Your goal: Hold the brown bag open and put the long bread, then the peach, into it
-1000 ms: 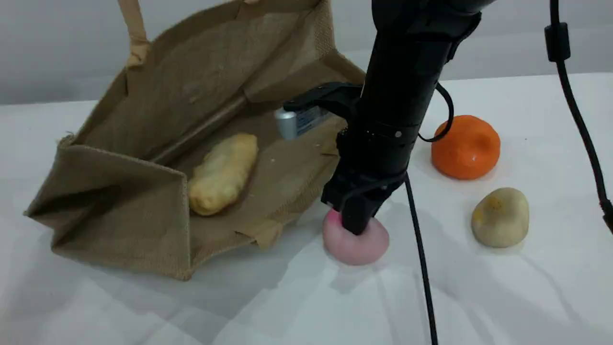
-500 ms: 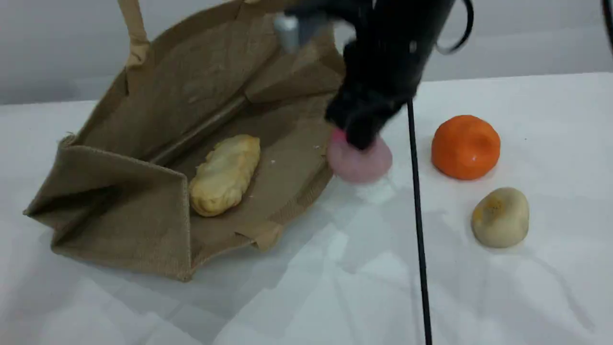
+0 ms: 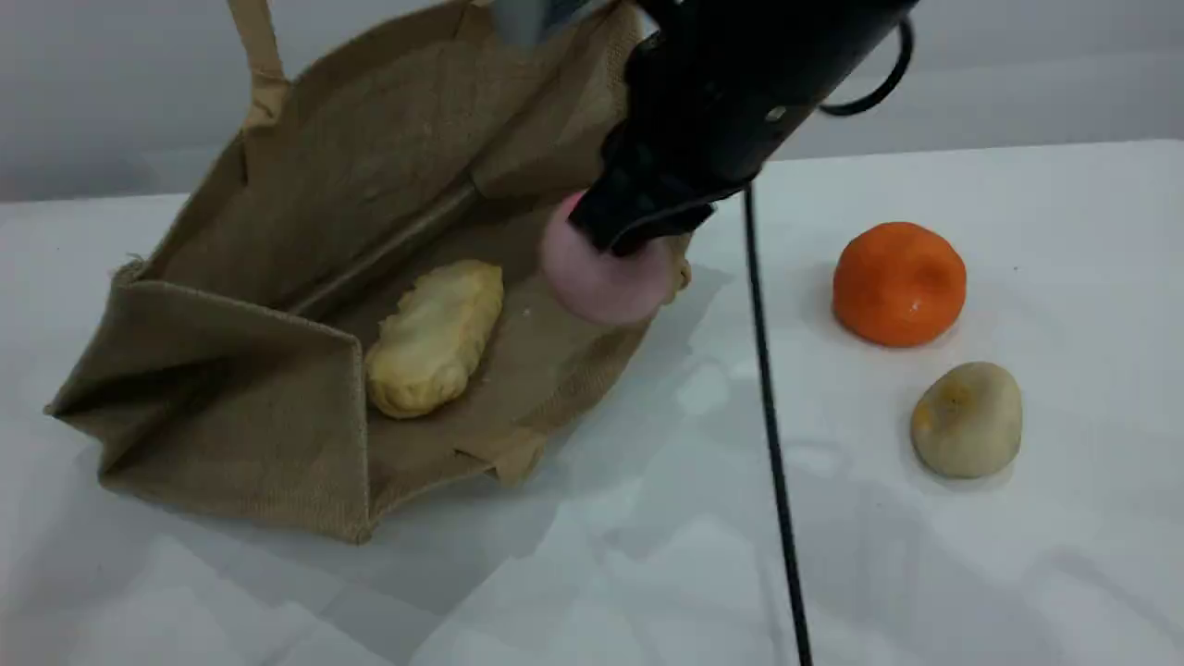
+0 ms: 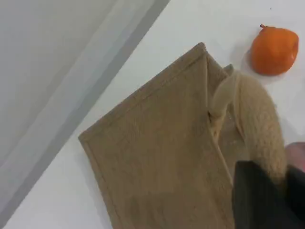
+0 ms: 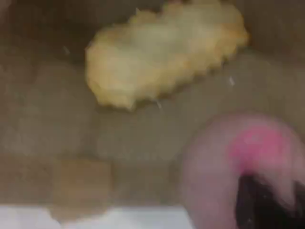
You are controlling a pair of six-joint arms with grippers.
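right pincer (image 3: pixel 622 242) clamps smooth round peach (image 3: pixel 601 277) over woven jute brown bag (image 3: pixel 277 435); bumpy long bread (image 3: pixel 435 335) inside.

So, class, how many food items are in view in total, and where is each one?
4. The long bread lies inside the brown bag; the peach is held over the bag's mouth; the orange ball and beige lump sit on the table.
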